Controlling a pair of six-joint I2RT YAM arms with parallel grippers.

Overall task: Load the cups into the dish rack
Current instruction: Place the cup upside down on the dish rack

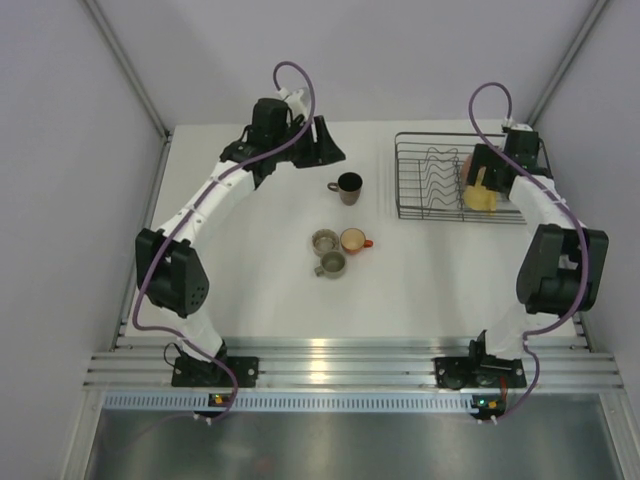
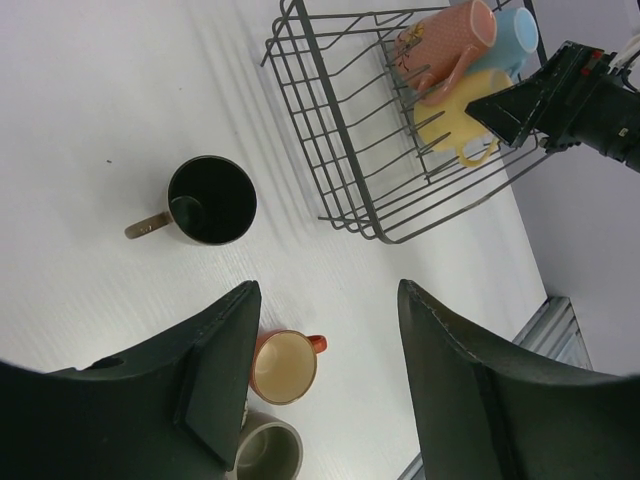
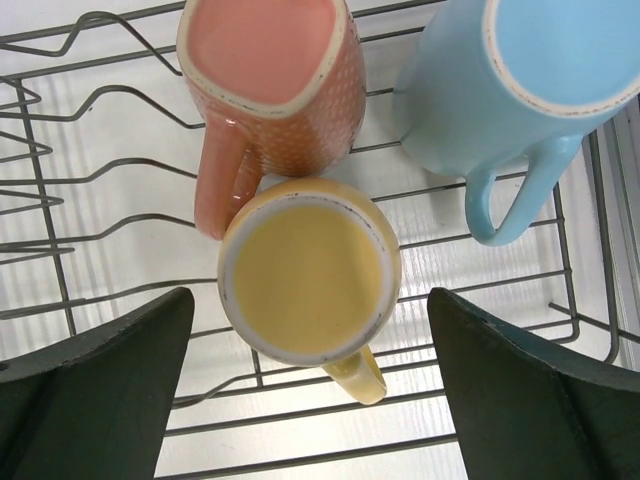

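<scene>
**Top view.** Left pincer [image 1: 328,148]: jaws apart, empty, hanging over the counter [image 1: 250,300] off the empty end of the dish rack [image 1: 420,140]. Right pincer [image 1: 484,182] sits over the rack's loaded end, above the yellow cup [image 1: 481,200]; its state is not readable from here. Four cups are outside the rack. The brown cup [image 1: 349,187] is near the empty end. The orange cup [image 1: 353,240] and two grey cups [image 1: 325,241] are bunched together, further from the rack.

**Left wrist view.** Fingers [image 2: 220,370] part open, nothing between them. Brown cup upright, mouth up, thin handle pointing away from the rack. Pink cup [image 2: 445,40], blue cup [image 2: 515,30] and yellow cup are packed at the rack's far end, leaning on the wires.

**Right wrist view.** Fingers [image 3: 100,390] spread wide, one on each side of the yellow cup, clear gaps on both sides, not clamped. Pink handle touches the yellow rim. The blue cup is just beside them, handle outward.

**Handling (judgement).**
- The cups look like glazed ceramic: rigid, light, smooth and likely slippery.
- They could chip if knocked against wire or each other.
- The brown cup stands apart from the others, so it is the easiest to reach.
- Best hold is across the rim wall, one finger inside and one outside, opposite the handle.
- The handle looks too thin to hold steadily.
- The bunched three leave little room for fingers between them.
- The wavy dividers at the rack's empty end may tip a cup that is set down carelessly.
</scene>
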